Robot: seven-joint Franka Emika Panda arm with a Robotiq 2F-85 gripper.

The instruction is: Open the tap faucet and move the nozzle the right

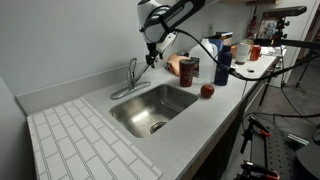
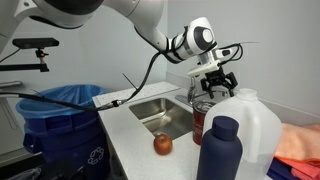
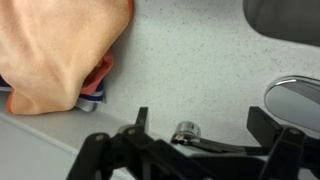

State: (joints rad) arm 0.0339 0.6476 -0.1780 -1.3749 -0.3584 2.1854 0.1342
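The tap faucet (image 1: 130, 78) stands on its long base plate behind the sink (image 1: 150, 108). It is small and silver, and its thin arms are too small for me to tell nozzle from lever. It also shows faintly in an exterior view (image 2: 127, 84). My gripper (image 1: 152, 56) hangs open just beside the tap's top, toward the orange cloth; it also shows in an exterior view (image 2: 215, 80). In the wrist view the gripper (image 3: 200, 118) has its fingers wide apart. A small silver cap with a thin dark rod (image 3: 187, 131), part of the tap, lies between them, touching neither.
An orange cloth (image 1: 177, 64) (image 3: 60, 50), a tumbler (image 1: 188, 68), a dark bottle (image 1: 222, 62) and a red apple (image 1: 207, 91) crowd the counter beside the sink. A white jug (image 2: 252, 125) and a blue bin (image 2: 60, 125) stand nearby. The tap's shiny base plate is at the right.
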